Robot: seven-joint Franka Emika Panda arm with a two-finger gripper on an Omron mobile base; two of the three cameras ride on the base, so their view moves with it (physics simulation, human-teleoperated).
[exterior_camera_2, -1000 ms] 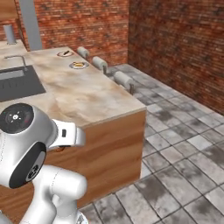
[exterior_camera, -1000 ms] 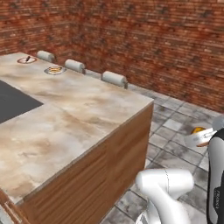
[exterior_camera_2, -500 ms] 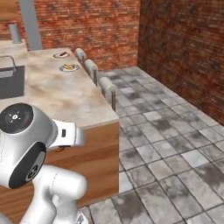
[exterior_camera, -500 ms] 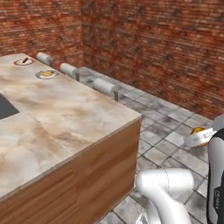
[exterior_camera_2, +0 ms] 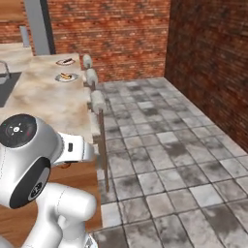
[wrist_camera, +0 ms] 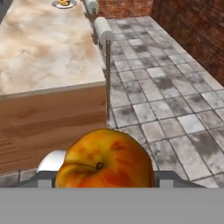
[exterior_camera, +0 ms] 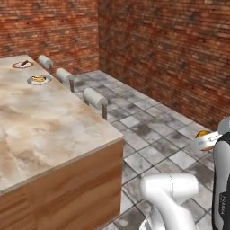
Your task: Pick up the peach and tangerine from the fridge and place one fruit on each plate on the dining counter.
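A peach (wrist_camera: 105,159), orange-red with a yellow blush, sits between the fingers of my gripper (wrist_camera: 105,180), which is shut on it. From the left base view the gripper (exterior_camera: 207,140) hangs over the tiled floor, right of the dining counter (exterior_camera: 45,130), with the peach (exterior_camera: 203,134) showing at its top. Two plates (exterior_camera: 22,64) (exterior_camera: 39,80) with bits of food lie far back on the counter (exterior_camera_2: 46,99). The right base view shows those plates (exterior_camera_2: 65,61) (exterior_camera_2: 67,76) too. One plate (wrist_camera: 64,3) lies at the top of the hand view. Fridge and tangerine are out of view.
Three stools with white roll backs (exterior_camera: 95,96) (exterior_camera: 64,75) (exterior_camera: 45,60) line the counter's right side. A dark sink (exterior_camera_2: 7,87) is set in the counter at the left. Brick walls (exterior_camera: 170,49) close the room. Grey floor tiles (exterior_camera_2: 164,160) lie open on the right.
The whole picture has shifted: the base has driven and turned, so the counter slides left and the floor and right wall come into view. The gripper still holds the peach.
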